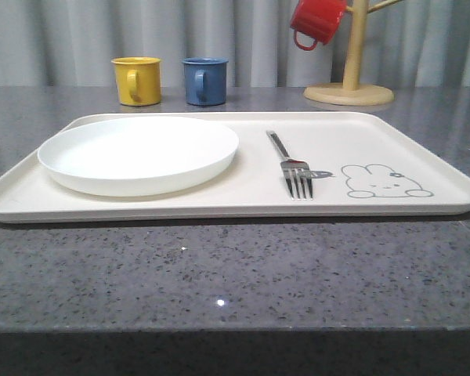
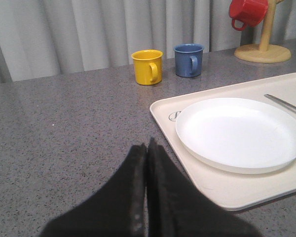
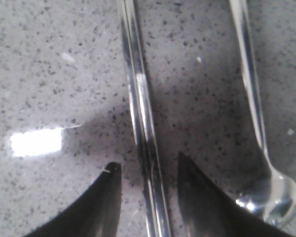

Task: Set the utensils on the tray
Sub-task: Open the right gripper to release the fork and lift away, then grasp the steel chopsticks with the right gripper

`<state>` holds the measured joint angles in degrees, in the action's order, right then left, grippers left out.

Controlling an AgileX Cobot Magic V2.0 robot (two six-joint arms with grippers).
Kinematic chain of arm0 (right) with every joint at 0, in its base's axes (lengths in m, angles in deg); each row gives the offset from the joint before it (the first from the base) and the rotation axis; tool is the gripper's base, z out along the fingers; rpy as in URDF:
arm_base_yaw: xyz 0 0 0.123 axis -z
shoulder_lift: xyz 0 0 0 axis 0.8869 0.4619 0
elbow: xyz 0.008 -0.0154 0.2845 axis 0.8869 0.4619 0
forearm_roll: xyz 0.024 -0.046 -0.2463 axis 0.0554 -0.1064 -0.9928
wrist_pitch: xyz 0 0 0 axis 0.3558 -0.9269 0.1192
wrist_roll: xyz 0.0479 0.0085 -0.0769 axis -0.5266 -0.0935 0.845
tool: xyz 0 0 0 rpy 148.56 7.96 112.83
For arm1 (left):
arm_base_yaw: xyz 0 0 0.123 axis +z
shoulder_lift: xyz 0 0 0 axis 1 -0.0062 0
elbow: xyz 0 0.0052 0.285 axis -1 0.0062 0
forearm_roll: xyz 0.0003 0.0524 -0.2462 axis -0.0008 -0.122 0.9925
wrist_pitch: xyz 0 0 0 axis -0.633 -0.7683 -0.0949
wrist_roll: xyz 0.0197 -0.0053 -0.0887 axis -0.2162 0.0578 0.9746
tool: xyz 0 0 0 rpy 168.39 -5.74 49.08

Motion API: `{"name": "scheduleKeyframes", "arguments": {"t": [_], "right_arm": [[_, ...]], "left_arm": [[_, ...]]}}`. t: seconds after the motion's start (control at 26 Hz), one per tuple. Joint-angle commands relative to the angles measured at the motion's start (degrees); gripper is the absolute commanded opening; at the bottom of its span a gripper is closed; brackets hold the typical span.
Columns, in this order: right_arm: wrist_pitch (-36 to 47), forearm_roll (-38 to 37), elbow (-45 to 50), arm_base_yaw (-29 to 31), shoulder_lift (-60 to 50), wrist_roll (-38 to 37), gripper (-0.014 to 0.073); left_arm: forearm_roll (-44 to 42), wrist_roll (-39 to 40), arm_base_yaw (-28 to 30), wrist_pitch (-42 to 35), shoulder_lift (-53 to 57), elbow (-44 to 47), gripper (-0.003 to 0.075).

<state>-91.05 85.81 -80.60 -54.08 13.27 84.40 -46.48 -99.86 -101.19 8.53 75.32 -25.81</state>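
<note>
silver four-tined metal fork (image 1: 291, 167) lying on large cream rectangular plastic tray (image 1: 423, 139), right of round white plate (image 1: 139, 154) | right gripper (image 3: 147, 190) spread open, straddling long flat silver chopsticks (image 3: 142, 118) lying on grey speckled countertop (image 3: 49, 89), silver long-handled spoon (image 3: 259, 118) lying beside | left gripper (image 2: 147, 163) sitting closed, empty, hovering left of tray

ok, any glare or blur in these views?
Right wrist view: soft close-up, bright glare patch on the counter, streaky highlights on the chopsticks and spoon. Front view: sharp, small specular dot on the counter edge. Left wrist view: shut left gripper is dark, blurred.
</note>
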Motion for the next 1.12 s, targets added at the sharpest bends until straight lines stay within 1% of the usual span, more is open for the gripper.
{"name": "scheduleKeyframes", "arguments": {"t": [0.0,0.15,0.23,0.38,0.5,0.62,0.69,0.85,1.08], "right_arm": [[1.34,0.16,-1.18,0.30,-1.34,0.83,0.0310],[1.40,0.16,-1.18,0.30,-0.28,0.83,0.0303],[1.40,0.16,-1.18,0.30,-0.15,0.83,0.0281],[1.09,0.16,-1.18,0.30,-0.15,0.83,0.0200],[0.44,0.16,-1.18,0.30,-0.15,0.83,0.0122],[-0.14,0.16,-1.38,0.30,-0.32,0.83,0.0071],[-0.14,0.16,-1.45,0.30,-0.94,0.83,0.0058],[-0.47,0.10,-2.35,0.30,-2.46,0.48,0.0058],[-3.06,0.67,-4.73,0.14,-6.47,-0.81,0.0058]], "left_arm": [[0.69,0.46,0.01,-4.85,-0.67,-1.61,-0.0018],[0.69,0.46,0.01,-4.85,-0.67,-1.61,-0.0018],[0.69,0.46,0.01,-4.85,-0.67,-1.61,-0.0018],[0.69,0.46,0.01,-4.85,-0.67,-1.61,-0.0018],[0.69,0.46,0.01,-4.85,-0.67,-1.61,-0.0018],[0.69,0.46,0.01,-4.85,-0.67,-1.61,-0.0018],[0.69,0.46,0.01,-4.85,-0.67,-1.61,-0.0018],[0.69,0.46,0.01,-4.85,-0.67,-1.61,-0.0018],[0.69,0.46,0.01,-4.85,-0.67,-1.61,-0.0018]]}}
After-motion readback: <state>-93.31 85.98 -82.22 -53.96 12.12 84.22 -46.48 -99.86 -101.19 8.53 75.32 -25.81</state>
